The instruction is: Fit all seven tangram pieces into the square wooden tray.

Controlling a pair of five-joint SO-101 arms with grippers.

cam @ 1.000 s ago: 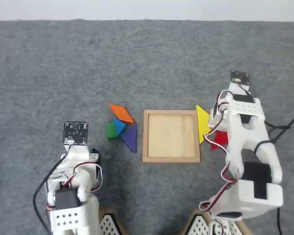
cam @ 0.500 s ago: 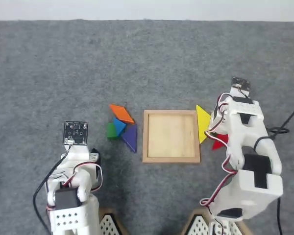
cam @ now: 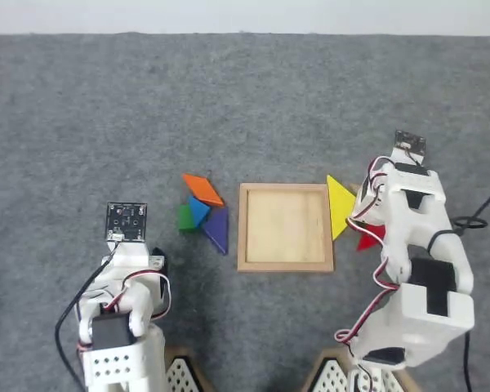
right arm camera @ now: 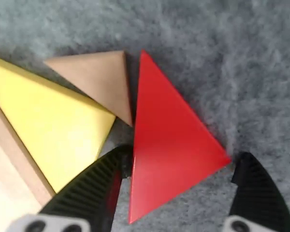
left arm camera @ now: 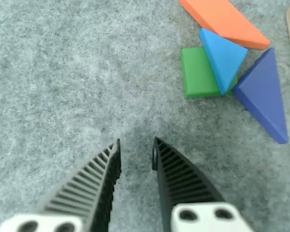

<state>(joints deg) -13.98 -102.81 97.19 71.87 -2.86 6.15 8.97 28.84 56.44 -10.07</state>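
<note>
Opening pick, it seems — the right gripper [right arm camera: 183, 159] stands open astride the red triangle [right arm camera: 166, 135], lying on the worktop [cam: 106, 106] near the bare tray [cam: 284, 265]; next it must close squarely and lift

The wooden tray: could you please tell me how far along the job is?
Done: nothing; the tray holds no pieces. In hand: the right gripper, open, straddles the red triangle. Left: all seven pieces lie outside the tray.
</note>
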